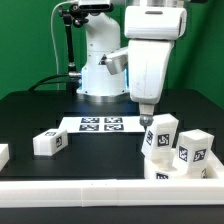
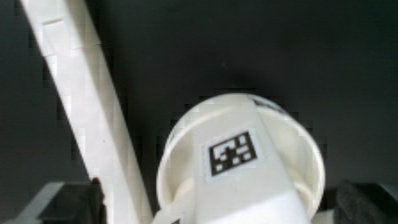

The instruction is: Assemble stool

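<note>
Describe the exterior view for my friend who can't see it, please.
The gripper of a white robot arm hangs close beside two upright white stool legs with black-and-white tags, at the exterior view's right of a black table. A third leg lies loose toward the left, and the marker board lies flat in the middle.

Marker board [image 1: 101, 124] on black table [image 1: 30, 108]

leg [image 1: 50, 142] beside marker board [image 1: 100, 124]

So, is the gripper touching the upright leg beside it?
Cannot tell. In the exterior view the gripper appears at the edge of the upright leg, showing neither gap nor contact plainly; the wrist view is too blurred.
</note>
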Controlling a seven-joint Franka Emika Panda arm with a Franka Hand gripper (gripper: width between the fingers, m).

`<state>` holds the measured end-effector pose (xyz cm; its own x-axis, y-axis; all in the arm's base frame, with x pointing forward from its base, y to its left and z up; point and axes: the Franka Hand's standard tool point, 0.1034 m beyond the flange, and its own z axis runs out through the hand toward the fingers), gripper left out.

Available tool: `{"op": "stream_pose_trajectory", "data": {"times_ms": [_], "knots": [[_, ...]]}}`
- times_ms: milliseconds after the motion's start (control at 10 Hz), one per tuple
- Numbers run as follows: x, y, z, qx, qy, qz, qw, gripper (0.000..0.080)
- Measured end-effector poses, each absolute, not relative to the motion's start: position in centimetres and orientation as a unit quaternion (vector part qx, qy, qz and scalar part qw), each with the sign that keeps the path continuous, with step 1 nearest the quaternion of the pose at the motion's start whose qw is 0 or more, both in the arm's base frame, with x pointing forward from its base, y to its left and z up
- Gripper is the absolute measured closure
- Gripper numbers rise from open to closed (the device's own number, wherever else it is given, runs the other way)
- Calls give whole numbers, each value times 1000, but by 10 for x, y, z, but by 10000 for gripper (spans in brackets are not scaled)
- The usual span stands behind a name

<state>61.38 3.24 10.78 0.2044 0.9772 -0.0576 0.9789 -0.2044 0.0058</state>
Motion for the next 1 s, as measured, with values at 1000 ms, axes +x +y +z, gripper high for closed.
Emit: {"op": "stream_pose_trajectory", "data": {"times_ms": [1000], "knots": [[606,48,89,694,719,-45,21,150]]}}
